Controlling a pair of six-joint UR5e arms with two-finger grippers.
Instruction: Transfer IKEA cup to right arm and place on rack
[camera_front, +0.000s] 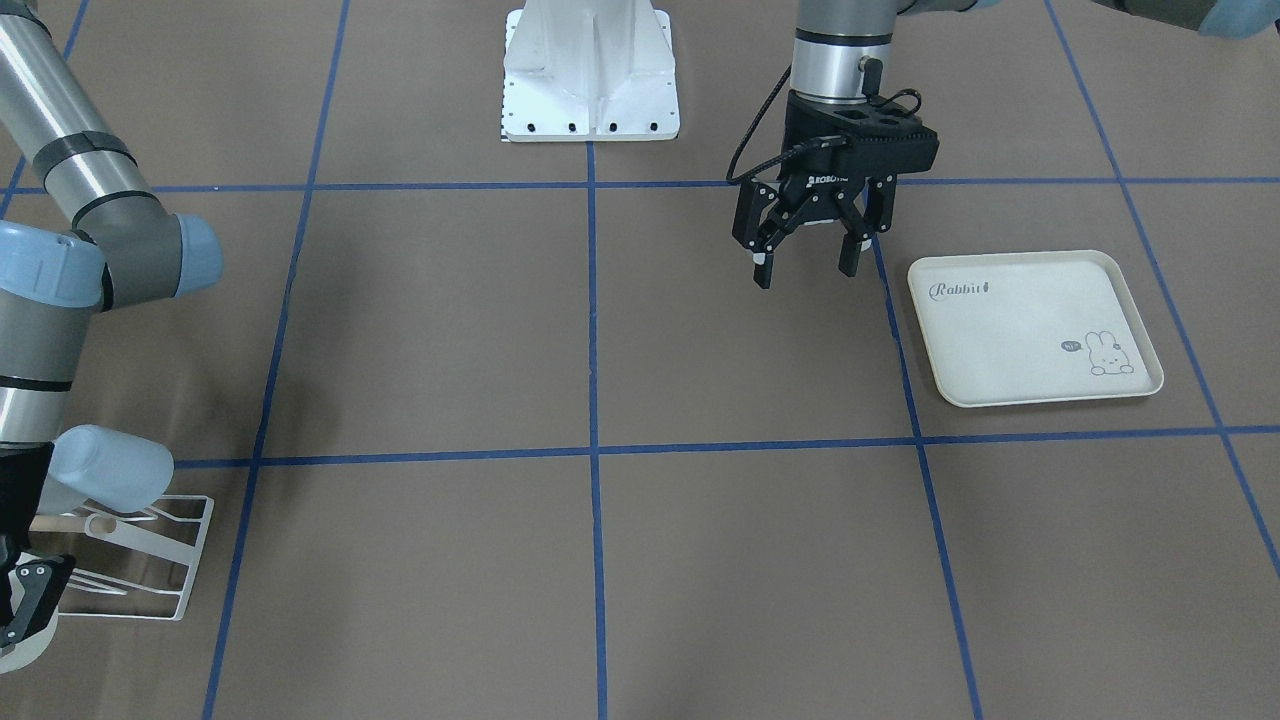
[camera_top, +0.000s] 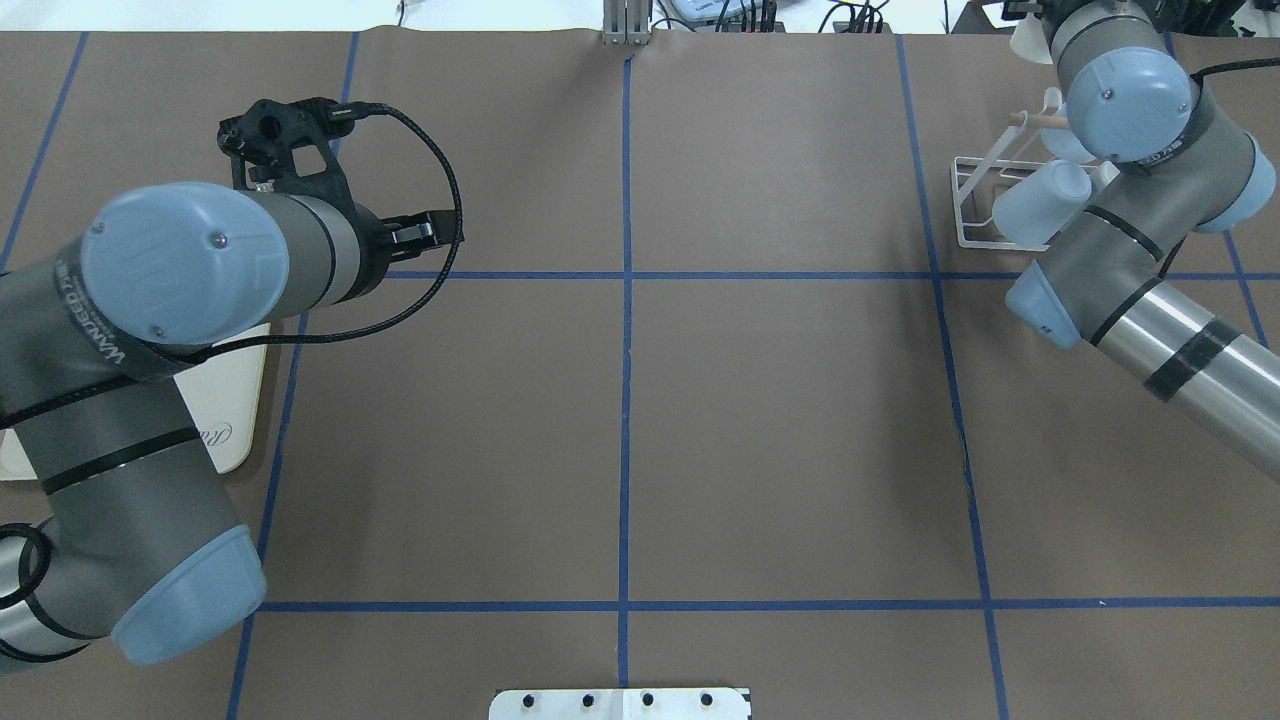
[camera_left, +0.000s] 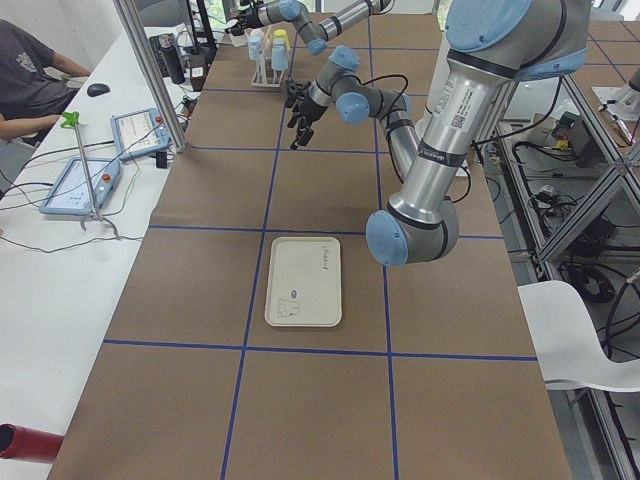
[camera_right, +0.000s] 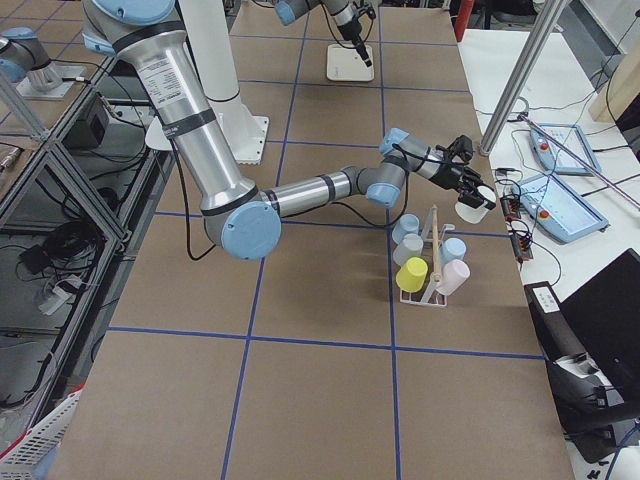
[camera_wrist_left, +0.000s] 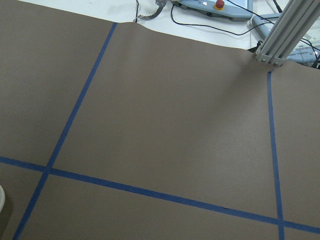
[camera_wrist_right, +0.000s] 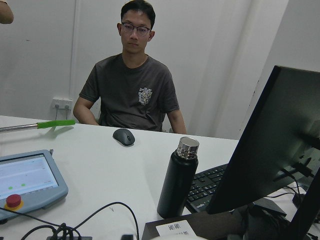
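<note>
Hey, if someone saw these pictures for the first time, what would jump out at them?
Probably the white wire rack of pastel cups, among them a yellow cup, on the robot's far right, where the right gripper reaches just past it with a white cup at its tip. Then the left gripper, hanging open and empty beside the cream rabbit tray.

A brown-papered worktop (camera_front: 450, 330) gridded with blue tape lines (camera_front: 592, 400); beside it a white desk (camera_wrist_right: 100, 165) carrying a monitor (camera_wrist_right: 270, 145), a mouse (camera_wrist_right: 123, 136) and a black flask (camera_wrist_right: 177, 177); a man (camera_wrist_right: 132, 95) seated before a plain white wall (camera_wrist_right: 210, 50).
</note>
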